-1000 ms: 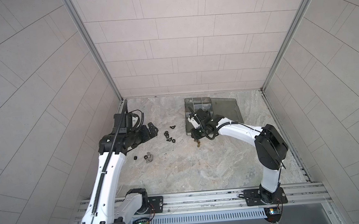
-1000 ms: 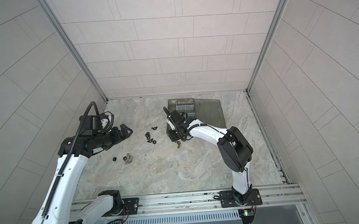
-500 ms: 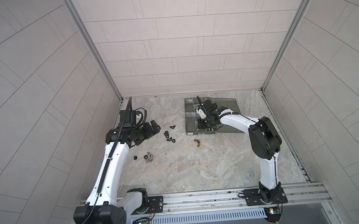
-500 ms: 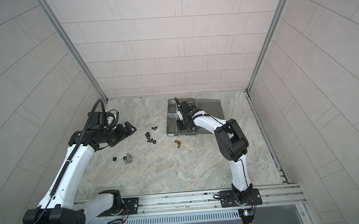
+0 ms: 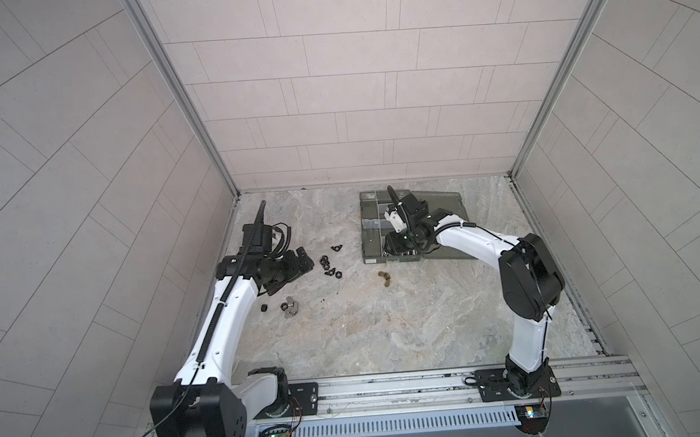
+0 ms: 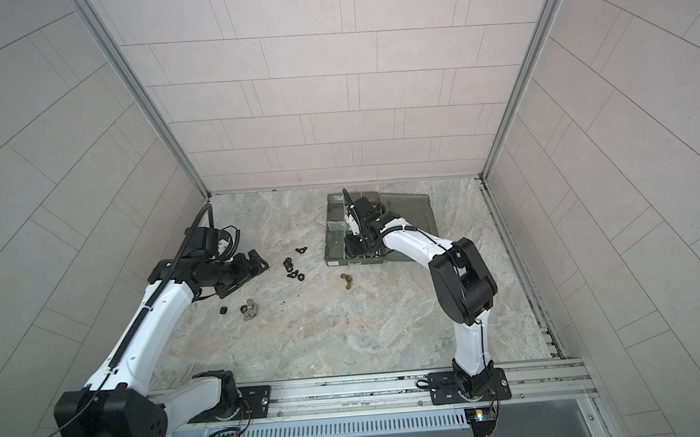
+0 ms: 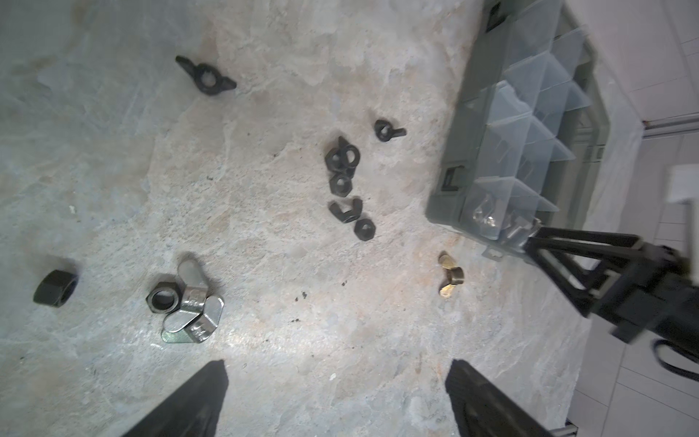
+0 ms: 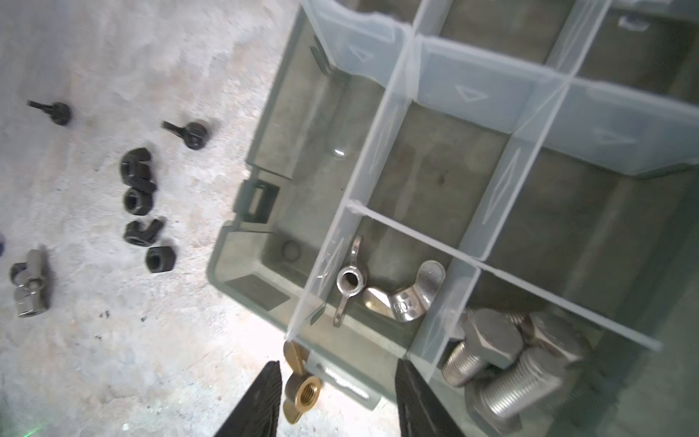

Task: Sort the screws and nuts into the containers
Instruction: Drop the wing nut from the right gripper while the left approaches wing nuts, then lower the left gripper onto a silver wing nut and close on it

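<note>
1. The left fingers point(image 7: 189, 408) are spread wide and empty above the tabletop point(image 7: 264, 340), toward its left edge.
2. The right fingers point(image 8: 261, 405) are parted and hold nothing, over the organizer box point(image 8: 272, 125) near wall.
3. The screws point(image 8: 503, 363) lie in a near-wall compartment, with silver wing nuts point(image 8: 378, 291) in the next one.
4. Black nuts point(image 7: 344, 181) and brass nuts point(image 7: 450, 274) lie loose on the tabletop.

- In the right wrist view the right claw point(image 8: 336, 380) shows only two fingertips; the picture's edge cuts off the rest.
- The left claw point(image 7: 338, 380) is cut off likewise in the left wrist view.
- In both top views the right claw's tips are lost under its own wrist, above the box point(image 5: 370, 247).
- One of the screws point(image 8: 491, 340) lies mostly behind the others.
- In both top views the black nuts point(image 6: 288, 265) are too small to tell winged from plain.
</note>
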Tool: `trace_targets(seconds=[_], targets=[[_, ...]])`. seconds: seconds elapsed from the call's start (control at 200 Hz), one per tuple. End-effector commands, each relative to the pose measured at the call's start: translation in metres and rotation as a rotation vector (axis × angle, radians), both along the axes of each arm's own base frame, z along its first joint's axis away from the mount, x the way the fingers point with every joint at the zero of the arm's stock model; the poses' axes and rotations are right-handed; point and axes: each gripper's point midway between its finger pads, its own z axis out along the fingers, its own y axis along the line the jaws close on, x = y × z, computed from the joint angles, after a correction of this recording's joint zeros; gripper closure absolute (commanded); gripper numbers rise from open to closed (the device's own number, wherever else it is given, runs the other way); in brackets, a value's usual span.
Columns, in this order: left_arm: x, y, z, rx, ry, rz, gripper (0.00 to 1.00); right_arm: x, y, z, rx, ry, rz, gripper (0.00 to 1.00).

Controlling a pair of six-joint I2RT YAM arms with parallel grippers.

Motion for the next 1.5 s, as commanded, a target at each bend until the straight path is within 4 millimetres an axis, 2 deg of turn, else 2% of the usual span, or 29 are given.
trace_targets(seconds=[0.0,0.015,0.105,0.21,0.26,0.53,0.761,0.996,1.181,1.496], targets=[[-0.022,0.018,-0.02,0.086,0.078,0.053,0.04,-0.016,0.002,0.034,0.021,-0.07,0.026,0.44],[-0.024,0.02,-0.023,0.095,0.084,0.06,0.04,-0.018,0.002,0.036,0.021,-0.074,0.029,0.42],[-0.032,0.029,-0.034,0.136,0.111,0.099,0.06,-0.036,0.001,0.043,0.021,-0.091,0.045,0.14],[-0.032,0.032,-0.038,0.147,0.12,0.128,0.09,-0.057,-0.001,0.046,0.05,-0.093,0.059,0.08],[-0.032,0.034,-0.042,0.154,0.128,0.14,0.12,-0.066,-0.003,0.046,0.062,-0.09,0.066,0.01],[-0.036,0.034,-0.076,0.206,0.219,0.155,0.26,-0.105,-0.015,0.036,0.115,-0.061,0.076,0.01],[-0.035,0.035,-0.091,0.284,0.248,0.154,0.37,-0.122,-0.022,0.04,0.145,-0.071,0.09,0.01],[-0.035,0.026,-0.117,0.35,0.292,0.128,0.41,-0.127,-0.029,0.045,0.147,-0.11,0.092,0.01],[-0.029,0.037,-0.121,0.412,0.271,0.152,0.42,-0.128,-0.034,0.046,0.154,-0.147,0.077,0.01],[-0.013,0.038,-0.129,0.439,0.267,0.148,0.45,-0.127,-0.034,0.046,0.148,-0.138,0.076,0.01]])
